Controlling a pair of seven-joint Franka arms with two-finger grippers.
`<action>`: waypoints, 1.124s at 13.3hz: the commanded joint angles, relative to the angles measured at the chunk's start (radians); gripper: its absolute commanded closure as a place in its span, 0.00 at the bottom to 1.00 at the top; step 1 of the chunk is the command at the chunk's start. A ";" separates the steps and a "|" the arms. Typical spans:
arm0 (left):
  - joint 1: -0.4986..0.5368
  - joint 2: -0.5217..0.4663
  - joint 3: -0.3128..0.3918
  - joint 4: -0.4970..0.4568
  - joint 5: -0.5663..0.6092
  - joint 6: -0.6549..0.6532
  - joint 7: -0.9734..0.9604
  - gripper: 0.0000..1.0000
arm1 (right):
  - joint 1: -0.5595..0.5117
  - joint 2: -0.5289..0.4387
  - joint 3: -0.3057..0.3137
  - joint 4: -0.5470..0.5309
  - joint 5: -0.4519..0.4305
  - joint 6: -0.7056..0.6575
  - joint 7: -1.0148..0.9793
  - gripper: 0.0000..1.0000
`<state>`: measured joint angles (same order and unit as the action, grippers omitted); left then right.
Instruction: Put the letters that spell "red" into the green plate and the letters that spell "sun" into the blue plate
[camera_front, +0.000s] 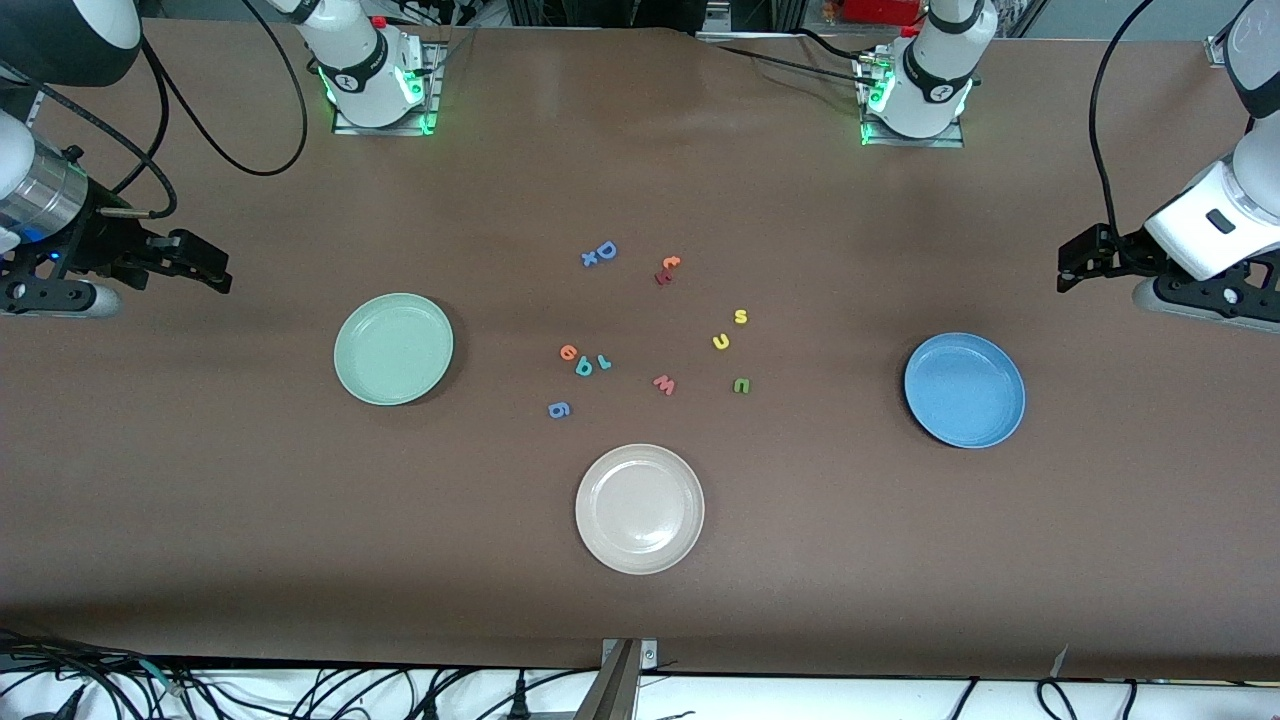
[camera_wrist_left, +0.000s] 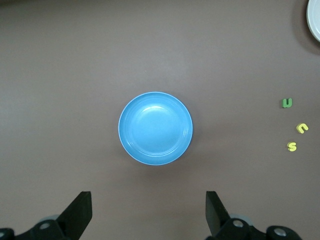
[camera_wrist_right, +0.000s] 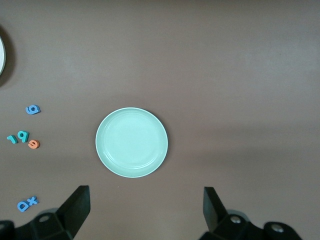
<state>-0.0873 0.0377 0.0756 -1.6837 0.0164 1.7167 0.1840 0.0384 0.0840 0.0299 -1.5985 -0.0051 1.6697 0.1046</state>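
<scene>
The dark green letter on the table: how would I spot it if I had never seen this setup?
Start at the blue plate, then look toward the middle of the table, where three tiny letters sit in a loose line. The dark green "n" is the one nearest the front camera. The "u" and "s" beside it are yellow, and the nearby "w" is red-pink.
</scene>
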 joint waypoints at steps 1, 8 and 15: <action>0.001 0.014 0.003 0.047 -0.033 -0.005 -0.003 0.00 | -0.002 -0.006 0.004 0.009 0.011 -0.016 -0.019 0.00; -0.002 0.027 0.003 0.097 -0.035 -0.005 -0.011 0.00 | -0.002 -0.007 0.007 0.009 0.011 -0.016 -0.011 0.00; -0.008 0.039 0.003 0.137 -0.026 -0.005 -0.064 0.00 | -0.002 -0.007 0.005 0.008 0.011 -0.016 -0.010 0.00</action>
<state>-0.0923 0.0578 0.0753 -1.5801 0.0163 1.7229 0.1262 0.0392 0.0840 0.0337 -1.5984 -0.0050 1.6687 0.1036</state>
